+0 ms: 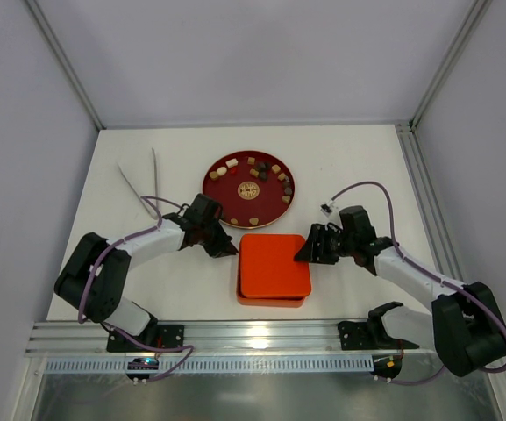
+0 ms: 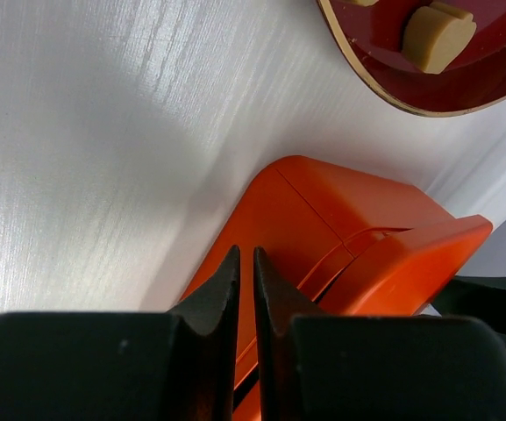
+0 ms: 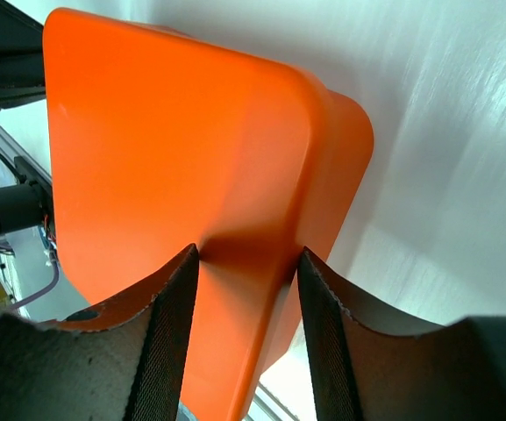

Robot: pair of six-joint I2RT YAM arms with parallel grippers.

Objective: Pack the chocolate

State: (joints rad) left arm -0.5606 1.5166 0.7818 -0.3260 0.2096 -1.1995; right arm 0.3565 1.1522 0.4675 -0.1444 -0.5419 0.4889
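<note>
From here the job looks barely begun. All the chocolate (image 1: pixel 261 174) I can see lies loose on the round red plate (image 1: pixel 231 203) in the upper middle of the overhead view: dark, light brown and cream pieces scattered around its rim. I see no piece in either hand and none on the bare counter (image 1: pixel 358 158).

The orange box (image 1: pixel 270 301) sits just below the plate, centre frame, with its orange lid (image 1: pixel 273 266) over it, so I cannot see inside. In the left wrist view the lid looks tilted, with one side lifted off the box, so I judge that the opening step is in hand.

My right hand (image 1: pixel 308 248) is at the lid's right edge, and its wrist view shows the lid filling the space between the two fingers, but they are open and not gripping it. My left hand (image 1: pixel 220 244) is at the box's upper left corner with its fingers closed to a thin slit. I cannot tell whether they pinch anything.

White tongs (image 1: pixel 137 191) lie untouched at the upper left of the counter.

What is left: get the lid off, move every piece across, and close up.
</note>
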